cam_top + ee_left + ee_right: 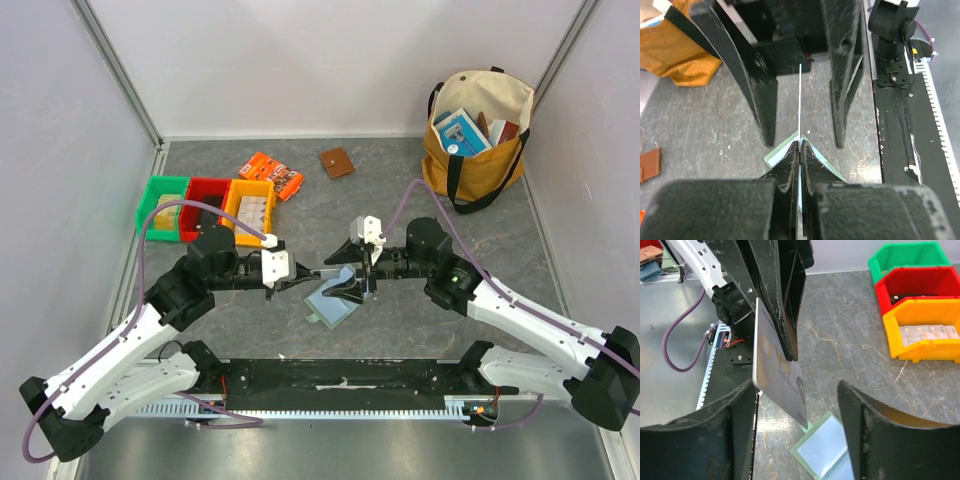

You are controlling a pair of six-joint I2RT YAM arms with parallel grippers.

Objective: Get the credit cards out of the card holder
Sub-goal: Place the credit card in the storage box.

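Observation:
The card holder, pale green with clear blue sleeves, lies open and flat on the table between the arms; it also shows in the left wrist view and the right wrist view. My left gripper is shut on a credit card, grey with tan print, and holds it upright on edge above the holder. In the left wrist view the card shows as a thin white line running out from the left gripper. My right gripper is open, its fingers on either side of the card, not touching it.
Green, red and yellow bins stand at the back left. An orange printed packet and a brown square wallet lie behind. A tan tote bag stands at the back right. A black rail runs along the near edge.

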